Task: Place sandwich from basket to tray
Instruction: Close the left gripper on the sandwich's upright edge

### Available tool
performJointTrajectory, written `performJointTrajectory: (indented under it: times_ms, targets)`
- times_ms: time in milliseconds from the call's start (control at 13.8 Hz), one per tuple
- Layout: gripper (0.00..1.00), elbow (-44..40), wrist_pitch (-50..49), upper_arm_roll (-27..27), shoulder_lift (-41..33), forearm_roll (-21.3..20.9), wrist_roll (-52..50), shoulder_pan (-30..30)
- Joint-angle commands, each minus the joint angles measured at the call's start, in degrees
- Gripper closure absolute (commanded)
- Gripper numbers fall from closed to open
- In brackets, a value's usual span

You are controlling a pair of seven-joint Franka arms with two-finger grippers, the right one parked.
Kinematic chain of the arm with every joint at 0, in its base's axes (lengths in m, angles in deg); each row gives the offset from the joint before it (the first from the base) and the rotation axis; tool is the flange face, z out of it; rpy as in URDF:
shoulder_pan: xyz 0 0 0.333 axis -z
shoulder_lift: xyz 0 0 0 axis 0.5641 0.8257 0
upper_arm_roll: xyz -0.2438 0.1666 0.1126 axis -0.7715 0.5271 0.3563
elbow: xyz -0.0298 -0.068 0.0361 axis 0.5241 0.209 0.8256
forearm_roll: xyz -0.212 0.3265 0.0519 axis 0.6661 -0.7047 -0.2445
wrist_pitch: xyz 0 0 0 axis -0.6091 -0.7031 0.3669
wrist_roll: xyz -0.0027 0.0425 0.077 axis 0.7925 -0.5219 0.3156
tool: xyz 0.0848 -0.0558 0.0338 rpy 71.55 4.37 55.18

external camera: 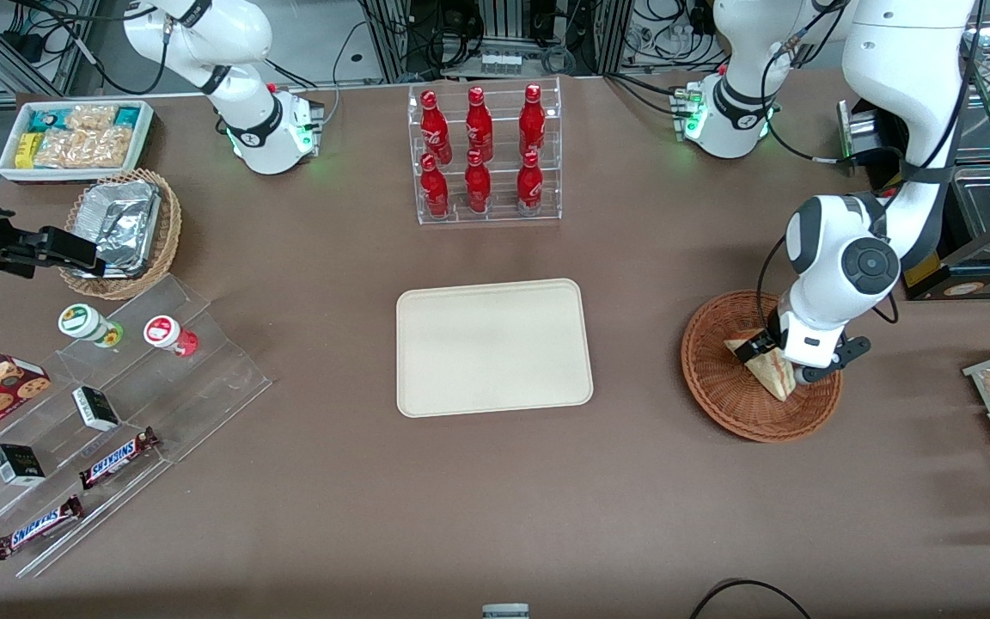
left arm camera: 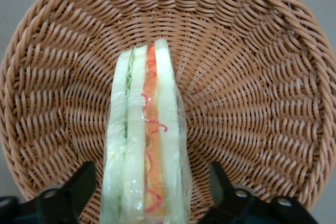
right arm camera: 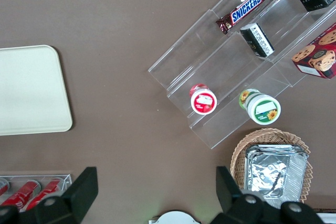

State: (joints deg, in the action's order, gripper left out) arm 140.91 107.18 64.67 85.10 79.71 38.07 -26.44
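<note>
One sandwich (left arm camera: pixel 144 145) in one basket (left arm camera: pixel 252 77), seemingly between open pincer (left arm camera: pixel 152 195).

Six red bottles (external camera: pixel 479 155) (rack), two Snickers bars (external camera: pixel 119 456).

Six red bottles (external camera: pixel 482 155) in clear rack — Snickers bars (external camera: pixel 119 456) on acrylic steps.

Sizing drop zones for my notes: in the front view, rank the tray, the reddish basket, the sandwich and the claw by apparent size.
1. Tray.
2. Basket.
3. Sandwich and claw: too close to rank; the claw, open around the sandwich in the basket, is largely hidden by the arm.
</note>
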Motion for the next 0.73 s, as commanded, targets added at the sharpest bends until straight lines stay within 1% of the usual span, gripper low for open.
performJointTrajectory:
  times_ms: [0, 73, 145, 290, 435, 508, 653]
  targets:
    - [0.67, 0.55, 1.1, 0.39, -0.42, -0.42, -1.03, 0.45]
    - [0.8, 0.29, 0.84, 0.39, -0.6, -0.42, -0.85, 0.45]
    - [0.85, 0.2, 0.66, 0.39, -0.95, -0.42, -0.85, 0.45]
    - [0.86, 0.02, 0.14, 0.48, -2.35, -0.42, -0.85, 0.62]
    - [0.86, -1.46, -3.44, 0.31, -6.38, -0.42, -0.59, 0.71]
    - [0.86, -4.52, -8.08, 0.22, -7.27, -0.42, -0.67, 1.06]
    - [0.86, -13.12, -19.85, -0.13, -7.19, -0.42, -0.94, 3.6]
